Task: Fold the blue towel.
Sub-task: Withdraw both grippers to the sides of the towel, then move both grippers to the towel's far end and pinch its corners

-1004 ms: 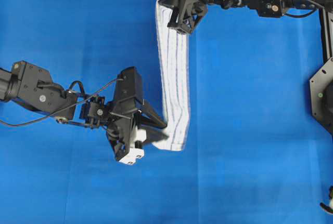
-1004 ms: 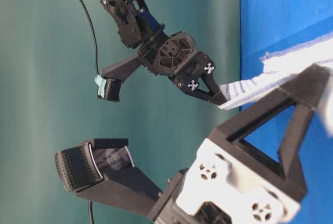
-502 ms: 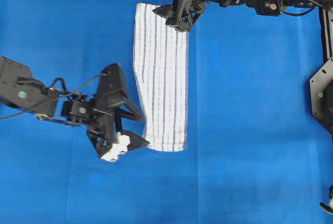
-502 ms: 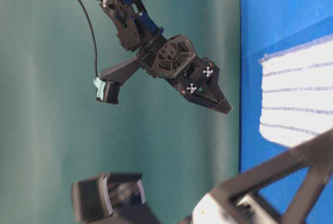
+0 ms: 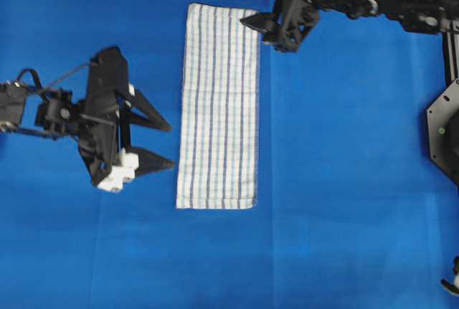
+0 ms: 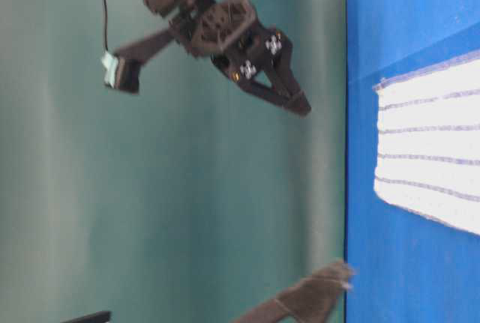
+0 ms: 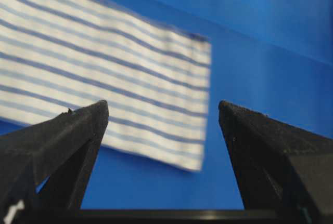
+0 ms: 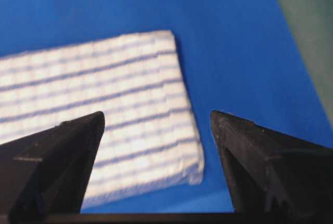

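The blue-striped white towel [image 5: 219, 107] is seen overhead lying flat mid-sheet [image 5: 344, 180], folded narrow. Wrist views alone confirm the left gripper [image 5: 159, 144] and right gripper [image 5: 267, 28] spread wide, empty.

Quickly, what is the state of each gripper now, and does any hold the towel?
Left gripper: open, holding nothing, beside the blue-striped white towel.
Right gripper: open, holding nothing, at the towel's far corner.
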Robot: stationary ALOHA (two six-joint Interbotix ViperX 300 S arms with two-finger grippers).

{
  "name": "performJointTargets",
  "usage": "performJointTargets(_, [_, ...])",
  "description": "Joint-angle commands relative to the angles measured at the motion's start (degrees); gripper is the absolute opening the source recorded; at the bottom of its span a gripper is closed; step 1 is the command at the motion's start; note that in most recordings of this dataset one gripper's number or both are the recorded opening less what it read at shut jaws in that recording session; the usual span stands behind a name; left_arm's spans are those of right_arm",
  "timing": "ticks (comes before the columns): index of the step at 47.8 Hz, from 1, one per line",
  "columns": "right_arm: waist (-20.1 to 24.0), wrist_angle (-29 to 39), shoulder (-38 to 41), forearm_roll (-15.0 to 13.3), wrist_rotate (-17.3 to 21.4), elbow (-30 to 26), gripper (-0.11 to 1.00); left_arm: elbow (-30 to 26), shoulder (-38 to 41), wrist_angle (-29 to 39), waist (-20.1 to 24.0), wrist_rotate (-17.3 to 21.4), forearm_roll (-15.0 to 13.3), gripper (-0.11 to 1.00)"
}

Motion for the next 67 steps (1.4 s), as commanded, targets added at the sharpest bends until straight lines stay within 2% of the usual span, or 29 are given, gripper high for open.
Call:
performJointTargets(1, [0.6, -1.1, -4.2, 0.5, 0.3, 2.1, 0.88, 0.2, -2.4, -0.1, 2.7, 2.8, 0.1, 0.80])
performJointTargets(11, [3.2, -2.4, -9.5, 1.0, 1.7, 8.3, 0.88, 1.6, -4.2, -0.1, 9.3, 9.6, -0.1, 0.80])
performJointTargets(20, [6.9, -2.4, -13.4, 1.0, 4.0, 12.7, 0.88, 2.7, -5.3, -0.1, 12.1, 14.2, 0.1, 0.80])
performJointTargets(28, [9.9, -2.4, -15.6, 1.0, 5.9, 14.9, 0.88, 3.3, -5.7, -0.1, 12.6, 15.3, 0.1, 0.80])
performJointTargets(43, [10.1, -3.3, -15.1, 0.9, 6.3, 14.5, 0.88, 2.6, -5.0, -0.4, 13.1, 15.7, 0.1, 0.80])
performJointTargets(51, [7.6, -4.9, -14.0, 0.9, 6.3, 13.6, 0.88, 1.4, -2.8, -2.1, 16.7, 16.5, 0.4, 0.80])
performJointTargets(60, [2.8, -6.2, -10.0, 1.0, 6.3, 11.0, 0.88, -0.9, 2.7, -5.5, 21.8, 21.5, 0.4, 0.80])
performJointTargets(67, [0.2, -7.6, -5.4, 0.9, 6.3, 8.6, 0.88, -3.0, 7.6, -7.5, 26.1, 23.5, 0.4, 0.80])
